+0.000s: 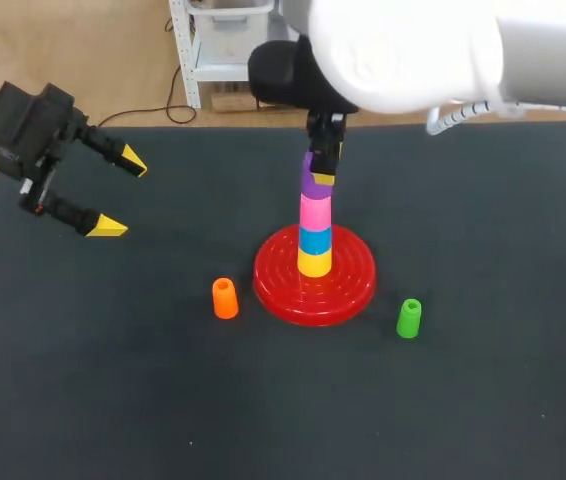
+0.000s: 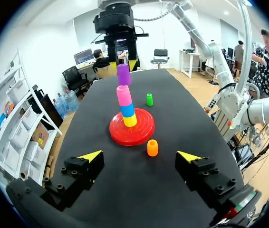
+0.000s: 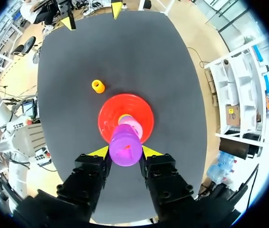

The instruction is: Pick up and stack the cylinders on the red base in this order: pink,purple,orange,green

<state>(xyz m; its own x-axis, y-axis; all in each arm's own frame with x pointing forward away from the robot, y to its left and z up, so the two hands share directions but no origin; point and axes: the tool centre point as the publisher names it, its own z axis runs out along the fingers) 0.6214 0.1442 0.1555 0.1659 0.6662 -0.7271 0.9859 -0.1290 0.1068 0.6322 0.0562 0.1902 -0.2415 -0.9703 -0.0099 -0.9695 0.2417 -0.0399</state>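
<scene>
- Currently, the right gripper [image 3: 125, 153] is clamped on the purple cylinder [image 1: 310, 183], holding it just above the pink cylinder [image 1: 314, 213] at the centre of the frame. You cannot confirm from these views whether it is seated.
- The pink cylinder tops a blue cylinder [image 1: 314, 241] and a yellow cylinder [image 1: 314, 264] on the red base [image 1: 348, 280].
- The left gripper [image 1: 120, 194] hangs at the upper left with its fingers wide apart, holding nothing.
- The orange cylinder [image 1: 224, 298] stands on the desk [image 1: 483, 400] just left of the base. The green cylinder [image 1: 409, 318] stands to the base's lower right.
- Risk: if you release the purple cylinder off-axis or tilted, it will likely drop and roll across the desk.
- Risk: sideways finger pressure during descent or withdrawal could topple the tall, narrow stack.
</scene>
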